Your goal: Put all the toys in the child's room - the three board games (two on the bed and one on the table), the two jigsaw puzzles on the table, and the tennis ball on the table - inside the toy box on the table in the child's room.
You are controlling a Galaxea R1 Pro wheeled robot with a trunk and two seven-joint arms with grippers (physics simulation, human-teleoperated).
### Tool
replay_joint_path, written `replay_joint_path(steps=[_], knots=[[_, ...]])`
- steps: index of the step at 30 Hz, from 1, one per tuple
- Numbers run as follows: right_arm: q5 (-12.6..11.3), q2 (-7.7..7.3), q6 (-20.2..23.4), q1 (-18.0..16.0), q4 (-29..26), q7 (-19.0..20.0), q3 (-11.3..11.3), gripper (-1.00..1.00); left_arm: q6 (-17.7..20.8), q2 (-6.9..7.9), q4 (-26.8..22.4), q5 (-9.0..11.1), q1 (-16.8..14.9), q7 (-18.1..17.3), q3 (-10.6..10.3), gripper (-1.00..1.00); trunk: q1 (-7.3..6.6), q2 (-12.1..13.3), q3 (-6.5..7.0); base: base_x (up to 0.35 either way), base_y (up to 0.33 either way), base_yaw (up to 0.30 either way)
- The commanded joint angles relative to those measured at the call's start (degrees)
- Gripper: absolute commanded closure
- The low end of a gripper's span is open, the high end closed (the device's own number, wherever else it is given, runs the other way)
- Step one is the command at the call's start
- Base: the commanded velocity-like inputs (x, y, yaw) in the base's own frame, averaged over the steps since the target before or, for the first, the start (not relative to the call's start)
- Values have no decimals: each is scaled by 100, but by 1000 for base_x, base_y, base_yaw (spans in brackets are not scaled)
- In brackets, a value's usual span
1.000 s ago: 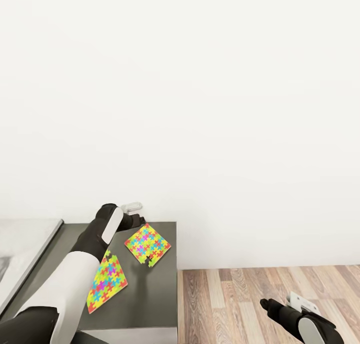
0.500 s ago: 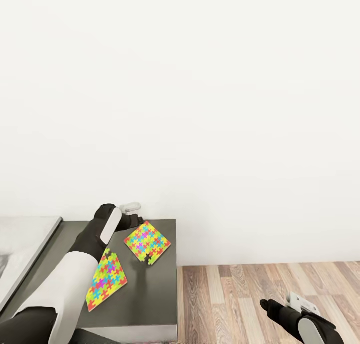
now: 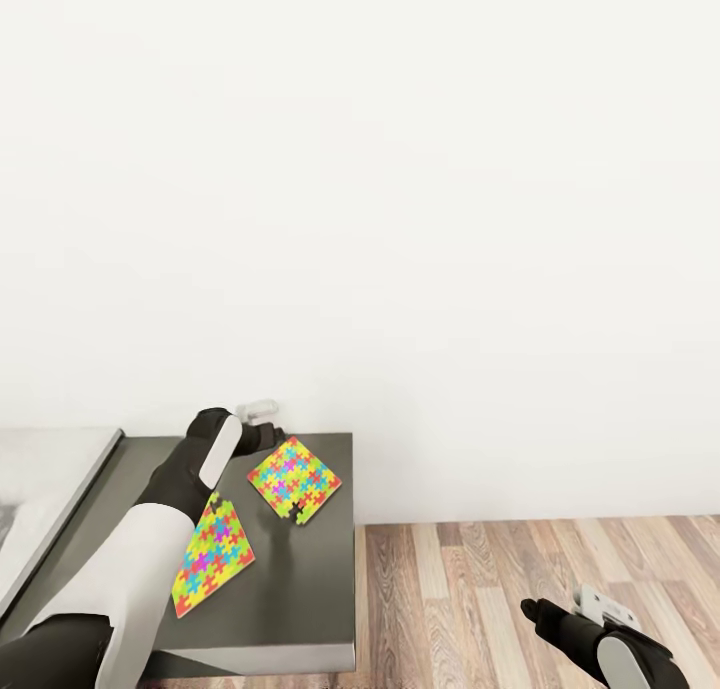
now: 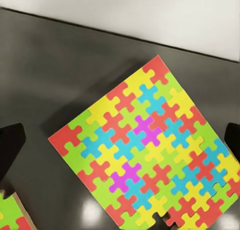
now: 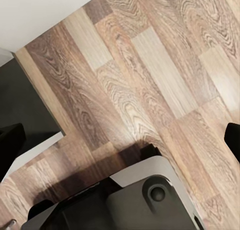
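With its jaws spread wide, the left gripper hung over the jigsaw puzzle lying flat on the dark table top, its twin at seven o'clock, and pinching such a thin sheet risked it slipping.

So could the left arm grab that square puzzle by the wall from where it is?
Probably yes. The left gripper hangs just over the far puzzle, its fingers spread to either side in the left wrist view, and the puzzle lies on the dark top between them.
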Motion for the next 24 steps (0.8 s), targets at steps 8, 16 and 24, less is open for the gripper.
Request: replay_joint_path(steps=[8, 16, 24], knots=[[-54, -2, 7, -5, 60, -51, -11, -100, -63, -3, 19, -3, -4, 46, -21, -100, 3, -12, -86, 0, 0, 0], [-54, -9, 12, -5, 77, -49, -31, -100, -275, -4, 130, -13, -4, 30, -37, -100, 3, -12, -161, 0, 0, 0], [-64, -32, 12, -5, 78, -40, -52, -100, -322, 171, 149, -4, -4, -208, -40, -100, 3, -12, -236, 0, 0, 0]])
